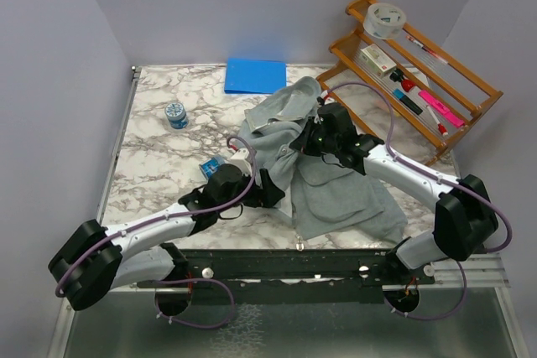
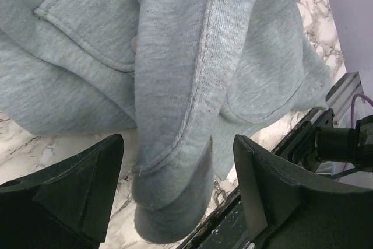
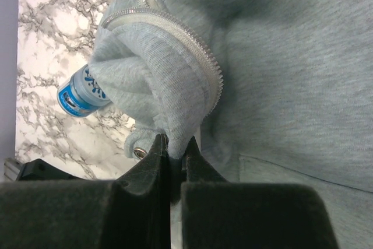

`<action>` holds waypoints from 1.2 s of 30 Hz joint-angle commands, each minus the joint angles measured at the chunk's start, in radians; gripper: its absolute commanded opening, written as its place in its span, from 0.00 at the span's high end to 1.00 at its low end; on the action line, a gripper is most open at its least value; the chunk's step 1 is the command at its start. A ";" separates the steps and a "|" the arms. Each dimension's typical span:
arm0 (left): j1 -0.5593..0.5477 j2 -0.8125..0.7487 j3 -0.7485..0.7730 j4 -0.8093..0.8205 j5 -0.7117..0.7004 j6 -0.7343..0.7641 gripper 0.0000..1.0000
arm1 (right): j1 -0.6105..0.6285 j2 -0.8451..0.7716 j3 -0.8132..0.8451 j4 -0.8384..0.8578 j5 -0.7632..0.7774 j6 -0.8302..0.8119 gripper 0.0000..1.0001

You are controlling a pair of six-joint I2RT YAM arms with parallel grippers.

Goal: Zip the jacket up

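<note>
The light grey-green jacket (image 1: 336,182) lies crumpled on the marble table, right of centre. My left gripper (image 1: 273,192) is at its lower left edge, open. In the left wrist view the jacket's bottom hem fold (image 2: 175,202) hangs between the wide-apart fingers (image 2: 87,185), not pinched; a small metal zipper pull (image 2: 219,190) shows beside the hem. My right gripper (image 1: 316,137) is on the jacket's upper middle. In the right wrist view it (image 3: 176,150) is shut on a fold of jacket fabric just beside the zipper teeth (image 3: 198,51). A metal snap (image 3: 139,153) shows next to the fingers.
A flat blue folder (image 1: 256,75) lies at the table's back. A small blue jar (image 1: 176,114) stands at the left. A blue can (image 1: 211,165) lies by the left arm, also in the right wrist view (image 3: 81,94). A wooden rack (image 1: 457,115) with tape and pens stands at right.
</note>
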 commanded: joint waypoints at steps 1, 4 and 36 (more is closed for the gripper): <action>-0.011 0.037 0.023 0.024 0.018 0.026 0.20 | -0.002 0.017 -0.013 0.013 -0.038 0.003 1.00; -0.014 0.054 0.015 0.034 0.049 0.027 0.24 | -0.001 0.020 -0.012 0.013 -0.038 0.002 1.00; -0.018 -0.212 -0.207 0.391 0.166 -0.119 1.00 | -0.001 -0.424 -0.439 0.325 -0.483 0.094 0.31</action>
